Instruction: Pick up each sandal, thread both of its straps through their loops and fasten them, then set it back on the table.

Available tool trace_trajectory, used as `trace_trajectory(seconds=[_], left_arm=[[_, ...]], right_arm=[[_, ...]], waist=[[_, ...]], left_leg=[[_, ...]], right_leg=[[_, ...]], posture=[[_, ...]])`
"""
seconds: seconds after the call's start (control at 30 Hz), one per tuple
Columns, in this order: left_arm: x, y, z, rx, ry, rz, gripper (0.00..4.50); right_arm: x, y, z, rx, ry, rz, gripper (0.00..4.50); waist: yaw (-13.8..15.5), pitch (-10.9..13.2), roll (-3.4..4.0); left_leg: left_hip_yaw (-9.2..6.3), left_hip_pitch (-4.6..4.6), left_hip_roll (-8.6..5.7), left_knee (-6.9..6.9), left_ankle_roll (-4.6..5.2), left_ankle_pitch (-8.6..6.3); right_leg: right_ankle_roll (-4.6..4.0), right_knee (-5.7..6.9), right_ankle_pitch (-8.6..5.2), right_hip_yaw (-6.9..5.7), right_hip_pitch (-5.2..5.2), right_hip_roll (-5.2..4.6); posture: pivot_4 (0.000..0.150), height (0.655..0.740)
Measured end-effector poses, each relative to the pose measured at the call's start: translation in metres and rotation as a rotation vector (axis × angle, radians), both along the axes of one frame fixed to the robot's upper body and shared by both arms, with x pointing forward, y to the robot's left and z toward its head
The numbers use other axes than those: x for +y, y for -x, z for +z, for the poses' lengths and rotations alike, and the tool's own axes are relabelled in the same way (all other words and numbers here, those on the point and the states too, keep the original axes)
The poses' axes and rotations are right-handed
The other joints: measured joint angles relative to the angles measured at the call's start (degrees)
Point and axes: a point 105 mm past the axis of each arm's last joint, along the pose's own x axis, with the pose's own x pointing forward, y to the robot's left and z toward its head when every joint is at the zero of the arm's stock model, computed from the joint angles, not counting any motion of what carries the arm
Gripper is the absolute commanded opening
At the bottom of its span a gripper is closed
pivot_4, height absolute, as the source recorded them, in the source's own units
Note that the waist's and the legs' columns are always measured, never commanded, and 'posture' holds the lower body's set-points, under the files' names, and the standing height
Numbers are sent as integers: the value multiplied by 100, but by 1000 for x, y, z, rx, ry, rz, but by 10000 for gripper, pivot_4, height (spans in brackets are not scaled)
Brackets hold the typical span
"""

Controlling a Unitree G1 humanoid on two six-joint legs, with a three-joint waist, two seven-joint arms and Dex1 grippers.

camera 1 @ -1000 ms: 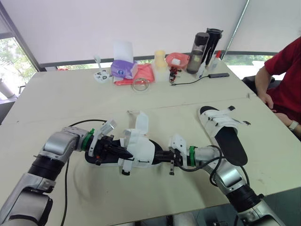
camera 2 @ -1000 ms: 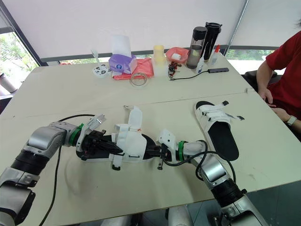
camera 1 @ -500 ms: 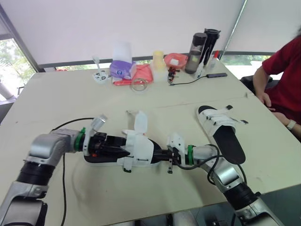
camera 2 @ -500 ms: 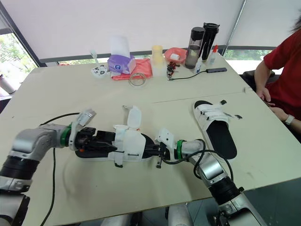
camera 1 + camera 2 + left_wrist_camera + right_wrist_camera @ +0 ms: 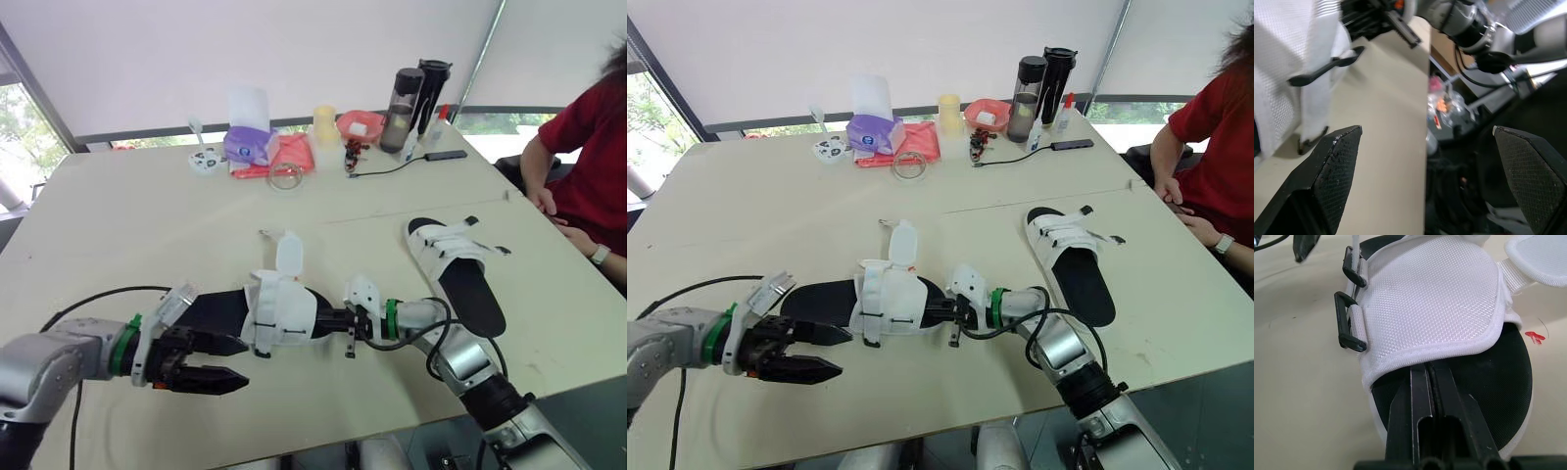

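risk: the near sandal [image 5: 279, 311] is steadied at its toe end alone, so a pull on a strap would likely swivel or drag it across the table [image 5: 118, 225]. the loose strap flap [image 5: 287, 257] stands up on the sandal's far side and the black loops [image 5: 1349, 323] sit on its near side. a reach from the front could hook a loop instead of the strap.

right gripper [image 5: 1429, 374]: fingers pressed together on the black insole, tips tucked under the edge of the white upper. cannot tell whether they pinch any fabric.

left gripper [image 5: 235, 364]: spread wide, holding nothing. it sits toward the table's front edge, tips near the loop side of the upper but apart from it.

the near sandal lies flat, parallel to the front edge. the second sandal [image 5: 460, 274] lies toward the right edge, well apart from both grippers.
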Motion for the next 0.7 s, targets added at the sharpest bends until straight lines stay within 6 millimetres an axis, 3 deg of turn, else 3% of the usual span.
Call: trace_trajectory(seconds=[0.3, 0.53, 0.7], left_arm=[[-1, -13, -31, -141, -100, 57, 44585], [-4, -18, -38, -226, -108, 51, 44585], [-4, -21, -40, -240, -98, 59, 44585]], right_arm=[[5, 1, 0, -5, -6, 15, 0], [2, -2, -1, -4, 5, 3, 0], [1, -4, -1, -10, 14, -2, 0]], waist=[[-71, -3, 3], [-44, -18, 26], [-55, -57, 82]], left_leg=[[3, 15, 3, -10, 0, 0], [3, 12, 4, -10, 0, 0], [9, -69, 75, -21, 0, 0]], right_leg=[[-22, -2, 14, -4, -4, -4], [-26, -11, 17, -6, -2, -4], [-34, -99, 22, -79, -7, 24]], posture=[[1500, 7400], [1500, 7400], [1500, 7400]])
